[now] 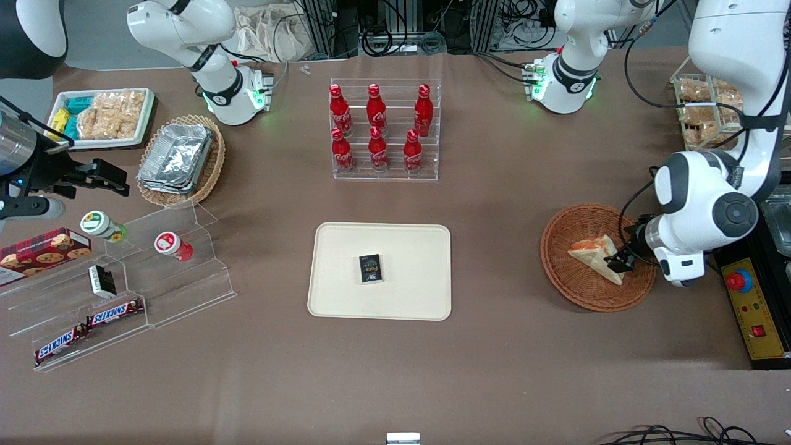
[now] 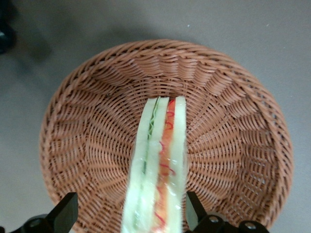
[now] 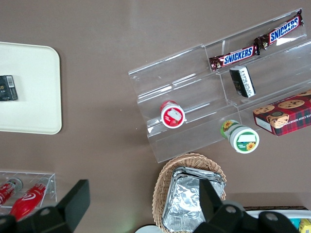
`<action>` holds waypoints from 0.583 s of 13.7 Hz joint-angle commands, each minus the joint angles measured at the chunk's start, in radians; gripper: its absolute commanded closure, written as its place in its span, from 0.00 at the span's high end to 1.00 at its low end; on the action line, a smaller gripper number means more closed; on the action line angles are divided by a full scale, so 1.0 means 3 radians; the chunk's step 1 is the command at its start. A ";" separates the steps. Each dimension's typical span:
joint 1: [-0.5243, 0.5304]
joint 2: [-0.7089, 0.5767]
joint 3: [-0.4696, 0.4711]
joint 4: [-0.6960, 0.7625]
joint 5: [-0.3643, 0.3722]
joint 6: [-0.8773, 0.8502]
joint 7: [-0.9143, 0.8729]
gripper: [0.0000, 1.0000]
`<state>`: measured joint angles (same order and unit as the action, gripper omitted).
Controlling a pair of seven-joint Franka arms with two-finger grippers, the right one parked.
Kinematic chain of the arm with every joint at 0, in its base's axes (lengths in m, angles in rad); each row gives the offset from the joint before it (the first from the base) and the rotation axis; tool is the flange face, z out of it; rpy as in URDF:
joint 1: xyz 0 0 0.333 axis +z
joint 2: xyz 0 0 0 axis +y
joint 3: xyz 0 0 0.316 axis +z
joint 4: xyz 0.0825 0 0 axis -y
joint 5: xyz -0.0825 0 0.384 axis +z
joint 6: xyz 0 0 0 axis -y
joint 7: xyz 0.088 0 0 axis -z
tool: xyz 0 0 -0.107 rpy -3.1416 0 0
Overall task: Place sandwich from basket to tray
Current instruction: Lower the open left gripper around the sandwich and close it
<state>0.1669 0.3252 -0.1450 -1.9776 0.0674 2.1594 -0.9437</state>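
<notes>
Sandwich lies in the reddish-brown basket, toward the working arm's end of the table. We see the gripper low over it, jaws apart, one finger on each side of the wedge. Our tray holds a small dark packet.
</notes>
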 commanded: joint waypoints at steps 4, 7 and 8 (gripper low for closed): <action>-0.0040 0.0271 -0.0054 0.0170 0.0036 -0.0066 -0.0086 1.00; -0.0096 0.0347 -0.0054 -0.0055 0.0067 0.0190 -0.0086 1.00; -0.0101 0.0363 -0.0054 -0.0065 0.0072 0.0196 -0.0086 1.00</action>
<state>0.1527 0.4314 -0.1631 -1.9753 0.0686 2.1958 -0.9463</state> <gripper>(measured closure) 0.000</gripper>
